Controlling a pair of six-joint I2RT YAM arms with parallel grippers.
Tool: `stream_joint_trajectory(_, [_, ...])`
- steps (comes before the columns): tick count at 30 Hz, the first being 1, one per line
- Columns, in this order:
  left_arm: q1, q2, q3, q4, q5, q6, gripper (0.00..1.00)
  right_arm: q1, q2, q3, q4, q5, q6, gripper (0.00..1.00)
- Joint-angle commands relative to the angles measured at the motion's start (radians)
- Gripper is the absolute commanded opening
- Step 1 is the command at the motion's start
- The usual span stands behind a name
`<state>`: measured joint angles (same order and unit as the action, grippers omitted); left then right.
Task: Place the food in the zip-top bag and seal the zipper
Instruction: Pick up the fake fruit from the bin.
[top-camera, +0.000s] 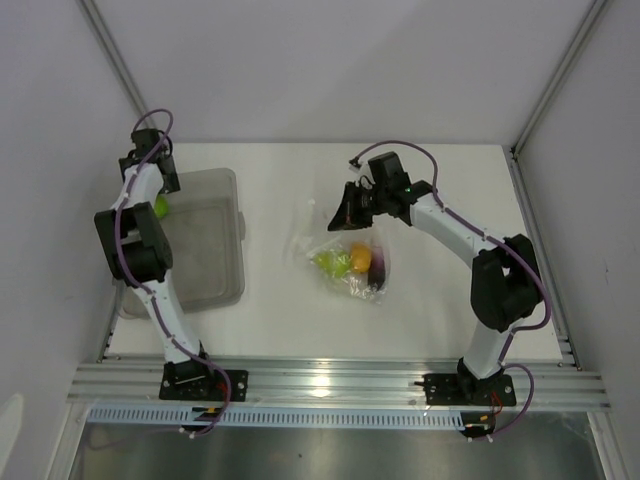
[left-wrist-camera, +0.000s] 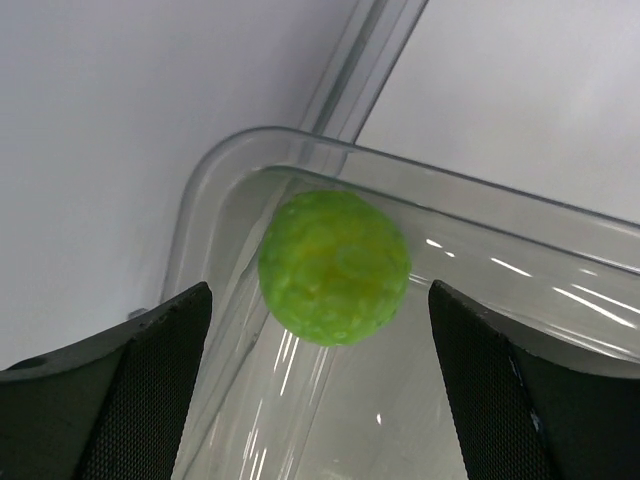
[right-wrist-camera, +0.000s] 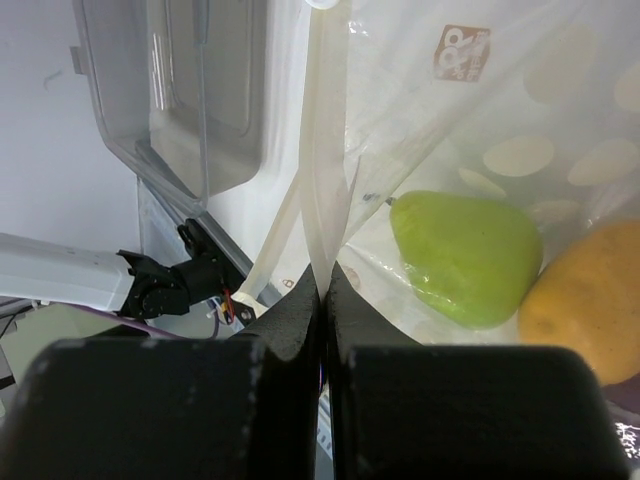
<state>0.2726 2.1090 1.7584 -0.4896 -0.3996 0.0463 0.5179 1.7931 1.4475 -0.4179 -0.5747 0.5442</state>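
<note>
The round green fruit (left-wrist-camera: 335, 267) rests in the far left corner of the grey bin (left-wrist-camera: 300, 150). My left gripper (left-wrist-camera: 320, 298) stands open around it, with a gap on each side; from above the fruit (top-camera: 160, 207) shows beside that gripper (top-camera: 164, 194). The zip-top bag (top-camera: 350, 265) lies mid-table and holds the pear (top-camera: 330, 263), the orange fruit (top-camera: 361, 258) and the eggplant (top-camera: 379, 266). My right gripper (right-wrist-camera: 326, 278) is shut on the zipper strip (right-wrist-camera: 322, 150) at the bag's mouth, lifting it. Pear (right-wrist-camera: 465, 255) and orange fruit (right-wrist-camera: 585, 295) lie just beyond.
The translucent grey bin (top-camera: 215, 250) stands at the left of the white table, close to the left wall. The right gripper (top-camera: 347, 213) hovers over the bag's far edge. An aluminium rail (top-camera: 330, 380) runs along the near edge.
</note>
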Motion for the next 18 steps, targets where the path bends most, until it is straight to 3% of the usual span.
stream_joint_trajectory(1, [0.002,0.023,0.046,-0.056,0.013,0.018,0.91,-0.013,0.003,-0.004,0.044,-0.030,-0.018,0.00])
stream_joint_trajectory(18, [0.034,0.163,0.211,-0.090,0.008,0.099,0.96,-0.050,-0.003,-0.041,0.057,-0.048,-0.029,0.00])
